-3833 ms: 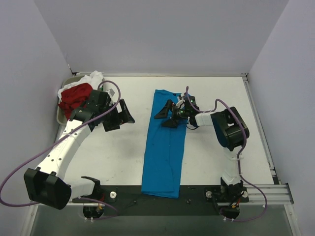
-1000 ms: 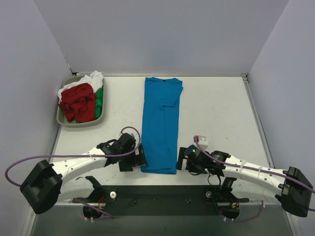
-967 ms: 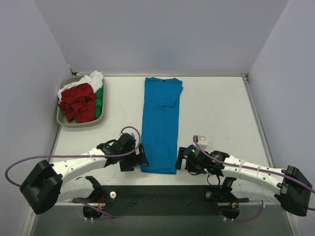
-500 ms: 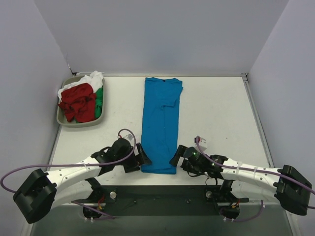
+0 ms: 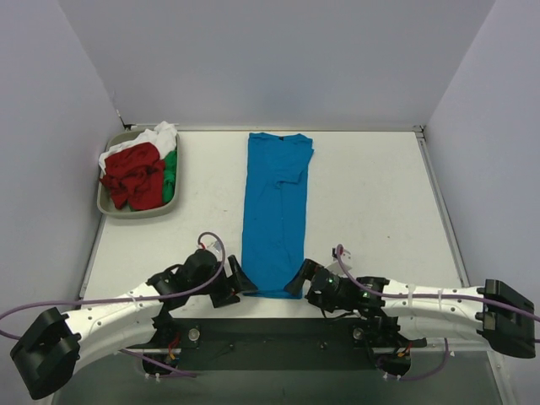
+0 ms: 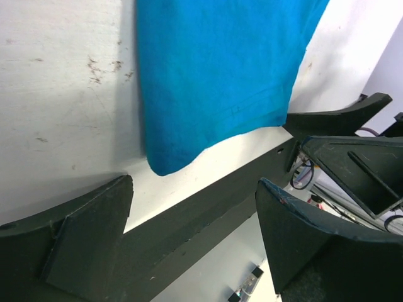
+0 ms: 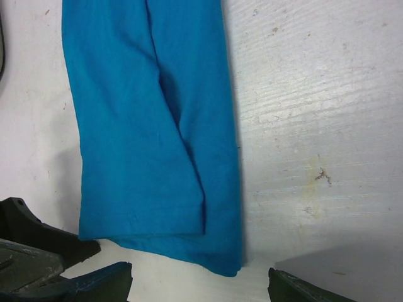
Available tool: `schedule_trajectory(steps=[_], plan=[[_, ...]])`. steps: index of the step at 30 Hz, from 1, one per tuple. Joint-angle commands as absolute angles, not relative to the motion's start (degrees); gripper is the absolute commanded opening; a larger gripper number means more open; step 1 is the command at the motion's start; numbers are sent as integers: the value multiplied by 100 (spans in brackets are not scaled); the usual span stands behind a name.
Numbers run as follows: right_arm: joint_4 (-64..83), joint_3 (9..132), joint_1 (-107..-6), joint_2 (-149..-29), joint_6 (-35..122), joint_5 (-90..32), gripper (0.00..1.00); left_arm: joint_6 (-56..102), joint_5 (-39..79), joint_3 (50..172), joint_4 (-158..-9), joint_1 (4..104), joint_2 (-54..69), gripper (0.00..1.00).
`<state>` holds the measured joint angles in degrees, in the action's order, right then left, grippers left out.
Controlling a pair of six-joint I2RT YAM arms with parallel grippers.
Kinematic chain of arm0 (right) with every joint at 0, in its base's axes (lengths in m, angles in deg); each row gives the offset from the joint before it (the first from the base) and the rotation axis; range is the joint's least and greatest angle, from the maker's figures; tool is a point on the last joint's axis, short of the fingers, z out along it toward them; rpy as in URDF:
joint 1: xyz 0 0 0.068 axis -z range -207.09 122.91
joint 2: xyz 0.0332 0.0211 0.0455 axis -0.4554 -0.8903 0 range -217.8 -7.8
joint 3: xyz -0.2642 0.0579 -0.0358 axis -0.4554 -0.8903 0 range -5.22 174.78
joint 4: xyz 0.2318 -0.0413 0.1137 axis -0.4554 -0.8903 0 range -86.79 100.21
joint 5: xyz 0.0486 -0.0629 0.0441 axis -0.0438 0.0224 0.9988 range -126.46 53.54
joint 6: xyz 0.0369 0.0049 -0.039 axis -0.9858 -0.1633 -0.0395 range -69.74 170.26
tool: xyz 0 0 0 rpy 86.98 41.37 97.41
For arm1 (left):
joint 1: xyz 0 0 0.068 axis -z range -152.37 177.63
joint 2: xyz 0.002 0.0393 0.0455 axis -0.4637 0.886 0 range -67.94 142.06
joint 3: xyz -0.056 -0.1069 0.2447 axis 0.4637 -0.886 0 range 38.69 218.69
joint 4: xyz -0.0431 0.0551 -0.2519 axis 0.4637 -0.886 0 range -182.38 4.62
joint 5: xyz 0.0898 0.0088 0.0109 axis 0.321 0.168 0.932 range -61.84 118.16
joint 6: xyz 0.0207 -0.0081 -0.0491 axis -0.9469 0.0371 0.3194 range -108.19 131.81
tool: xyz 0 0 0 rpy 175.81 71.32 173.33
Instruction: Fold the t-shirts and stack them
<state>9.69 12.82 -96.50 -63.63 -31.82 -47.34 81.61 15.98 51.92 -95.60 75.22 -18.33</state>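
blue t-shirt (image 5: 274,215): folded into a long strip, flat on the middle of the table (image 5: 371,194), running 12 to 6 o'clock, hem at the 6 o'clock edge.
left gripper (image 5: 232,283): jaws wide apart, empty, low at the hem's 7 o'clock corner, apparently lined up to pinch it.
right gripper (image 5: 299,282): spread too, nothing between the fingers, at the 5 o'clock corner; mirrored, probably so both corners lift together for a fold toward 12.
grey tray (image 5: 105,205): at the table's 10 o'clock; holds a crumpled red t-shirt (image 5: 135,173), green t-shirt (image 5: 171,173) and white t-shirt (image 5: 156,135), heaped and unfolded.
stack: not yet begun.
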Motion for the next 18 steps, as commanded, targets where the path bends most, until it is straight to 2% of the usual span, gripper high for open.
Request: schedule_trajectory(steps=[1, 7, 12, 18], plan=[[142, 1007, -9775, -6238, -3473, -4982, 90, 8186, 1814, 4485, -10086, 7685, -1468, 89], [-323, 884, -9828, -5711, -3604, -5158, 89, 8204, 2077, 4449, -9804, 7694, -1248, 85], [-508, 796, -9854, -5333, -3648, -5272, 89, 8081, 2324, 4537, -9935, 7676, -984, 79], [-544, 796, -9889, -5359, -3640, -5290, 89, 7949, 2438, 4782, -10207, 7623, -606, 77]])
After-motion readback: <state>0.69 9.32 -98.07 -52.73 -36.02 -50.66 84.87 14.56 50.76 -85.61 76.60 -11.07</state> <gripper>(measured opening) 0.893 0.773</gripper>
